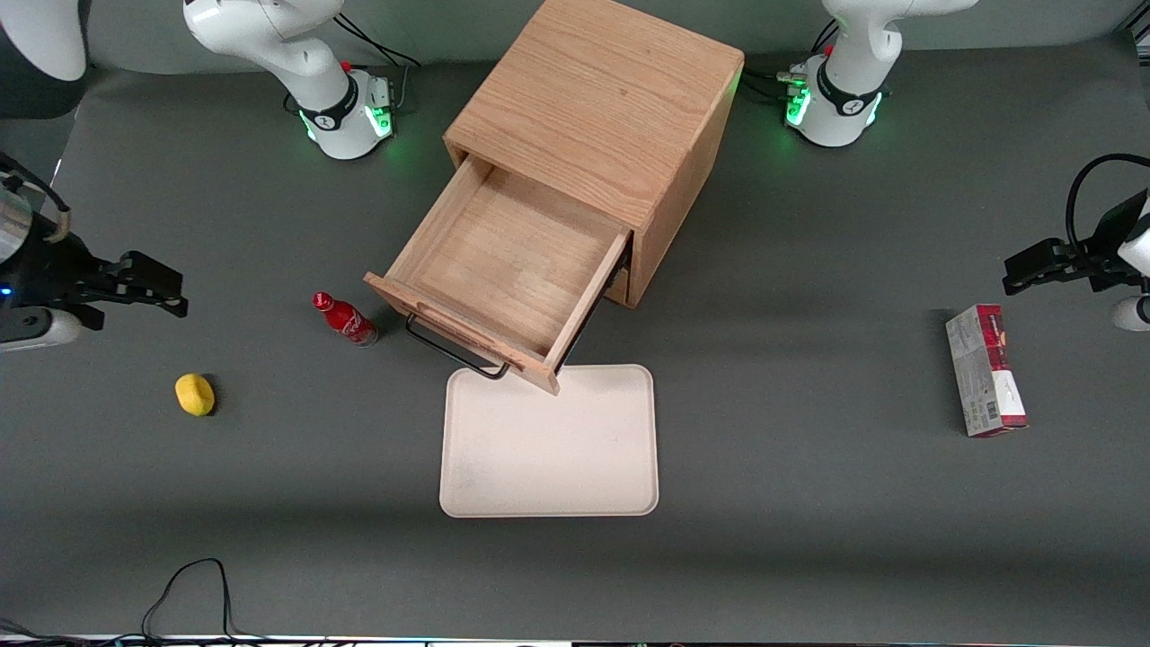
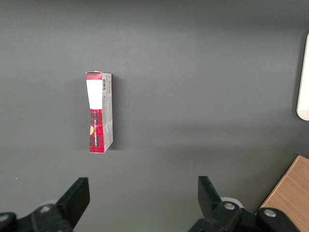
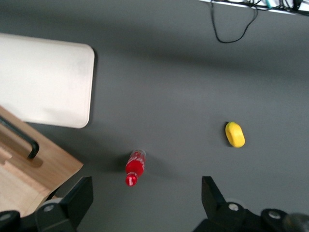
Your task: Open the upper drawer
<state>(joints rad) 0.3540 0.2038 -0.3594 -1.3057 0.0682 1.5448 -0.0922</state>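
The wooden cabinet [image 1: 597, 99] stands in the middle of the table. Its upper drawer [image 1: 503, 270] is pulled far out and is empty inside. The long black wire handle [image 1: 454, 350] is on its front panel. The drawer's corner [image 3: 24, 169] and handle [image 3: 21, 137] also show in the right wrist view. The bottom drawer is hidden under the open one. My right gripper [image 1: 166, 289] hovers at the working arm's end of the table, well away from the drawer. It is open and empty [image 3: 146, 193].
A small red bottle [image 1: 346, 319] [image 3: 135, 166] lies beside the drawer front. A yellow fruit [image 1: 195, 394] [image 3: 234, 134] lies nearer the front camera than my gripper. A white tray [image 1: 550, 440] [image 3: 43, 82] lies in front of the drawer. A red-and-grey box [image 1: 985, 368] [image 2: 99, 112] lies toward the parked arm's end.
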